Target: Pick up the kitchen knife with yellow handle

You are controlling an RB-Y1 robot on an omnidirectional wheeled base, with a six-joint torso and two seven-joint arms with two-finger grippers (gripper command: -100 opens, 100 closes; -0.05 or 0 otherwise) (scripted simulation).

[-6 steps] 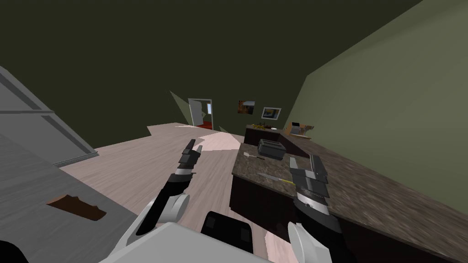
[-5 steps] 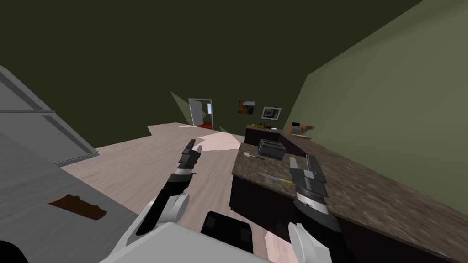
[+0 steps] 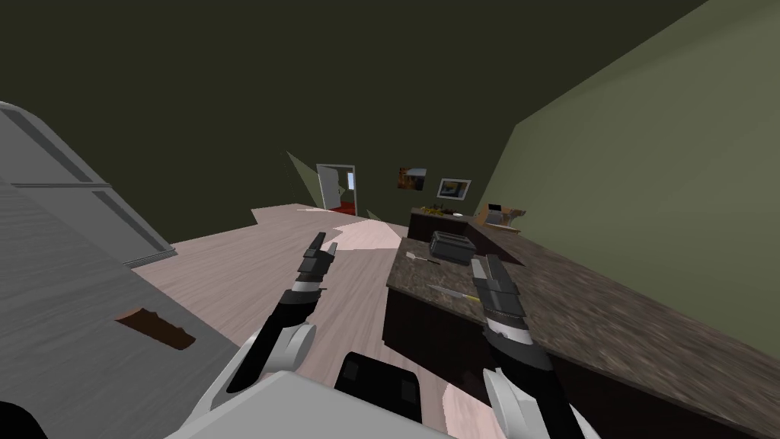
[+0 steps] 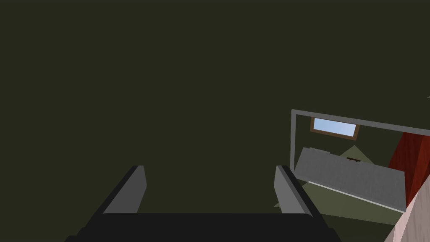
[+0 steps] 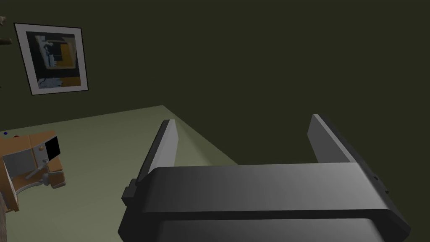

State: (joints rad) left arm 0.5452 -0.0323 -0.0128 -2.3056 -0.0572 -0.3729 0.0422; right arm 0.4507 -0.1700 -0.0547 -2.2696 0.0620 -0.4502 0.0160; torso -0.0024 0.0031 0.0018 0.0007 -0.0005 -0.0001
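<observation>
While I stand by the long dark counter (image 3: 609, 320), its speckled top runs off to my right, and the far part looks smeared. A dark toaster (image 3: 455, 248) sits near the counter's far corner, and I cannot make out its slots.

My right claw (image 3: 485, 267) hangs over the counter near its front edge. From my head I see it side-on, so the gap is hard to read there. My right wrist view shows its fingers (image 5: 168, 143) spread wide apart.

My left claw (image 3: 324, 244) is out over the pale wood floor (image 3: 228, 282), well apart from the counter. Its fingers (image 4: 134, 189) are spread wide too.

The knife (image 3: 449, 292) lies flat on the counter, just beside my right claw. Its thin grey blade points away from the claw. I can see a small bit of the yellow handle, and my claw hides the rest.

A tiny thing (image 3: 421, 259) lies between the knife and the toaster. It is too small for me to tell what it is.
</observation>
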